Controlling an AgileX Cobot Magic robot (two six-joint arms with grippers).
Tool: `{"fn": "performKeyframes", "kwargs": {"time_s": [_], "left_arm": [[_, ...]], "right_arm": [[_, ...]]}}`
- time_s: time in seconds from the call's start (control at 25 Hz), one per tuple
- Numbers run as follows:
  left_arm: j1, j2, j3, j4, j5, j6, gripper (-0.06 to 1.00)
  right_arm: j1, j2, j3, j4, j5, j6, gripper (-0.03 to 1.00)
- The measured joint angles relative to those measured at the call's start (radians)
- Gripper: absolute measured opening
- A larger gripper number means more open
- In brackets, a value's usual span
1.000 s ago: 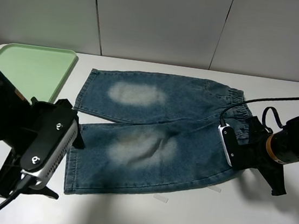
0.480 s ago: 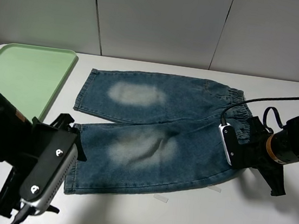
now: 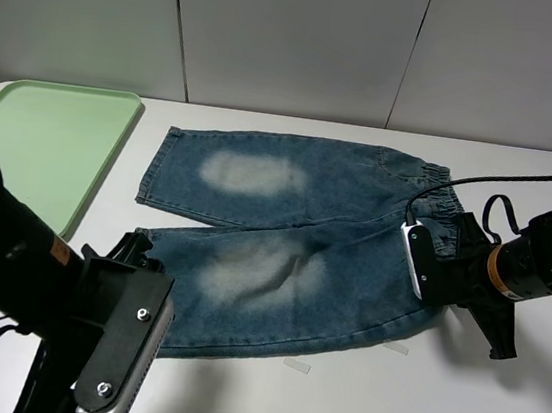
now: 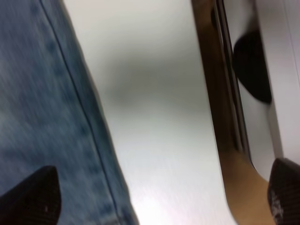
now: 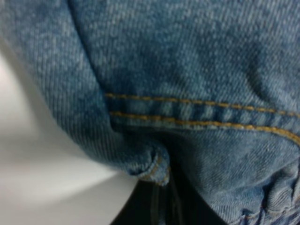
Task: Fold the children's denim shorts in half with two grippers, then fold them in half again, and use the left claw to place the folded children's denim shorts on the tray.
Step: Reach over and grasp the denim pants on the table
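Denim shorts (image 3: 280, 257): lying flat, unfolded.
Right gripper (image 3: 412, 262): clenching the waistband corner.
Left gripper (image 3: 140, 250): hovering released, straddling the near hem; needing a square pinch on that edge before lifting.

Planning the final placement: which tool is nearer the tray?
Left. The left tool is at the shorts' leg end, near the tray; the right tool grips the waistband, beyond the shorts.

One pair of denim shorts (image 3: 292, 239) is counted at centre, and two pale patches are tallied on it: far patch (image 3: 253, 174), near patch (image 3: 262, 275). One green tray (image 3: 53, 139) is logged at ten o'clock. Two grippers are counted, left gripper (image 3: 139, 255) at seven, right gripper (image 3: 418, 264) at three. Two small clear strips (image 3: 297, 367) are noted at five.
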Motion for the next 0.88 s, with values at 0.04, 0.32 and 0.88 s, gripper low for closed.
{"fn": "performKeyframes", "kwargs": {"time_s": [0.04, 0.32, 0.88], "left_arm": [[0.000, 0.031, 0.000, 0.043, 0.000, -0.051, 0.87], [0.000, 0.209, -0.017, 0.484, 0.001, -0.517, 0.83], [0.000, 0.211, -0.038, 0.687, -0.076, -0.703, 0.79]], "right_arm": [[0.000, 0.000, 0.000, 0.000, -0.001, 0.000, -0.03], [0.000, 0.000, 0.000, 0.004, -0.001, 0.003, -0.03], [0.000, 0.000, 0.000, 0.017, -0.027, 0.019, -0.03]]}}
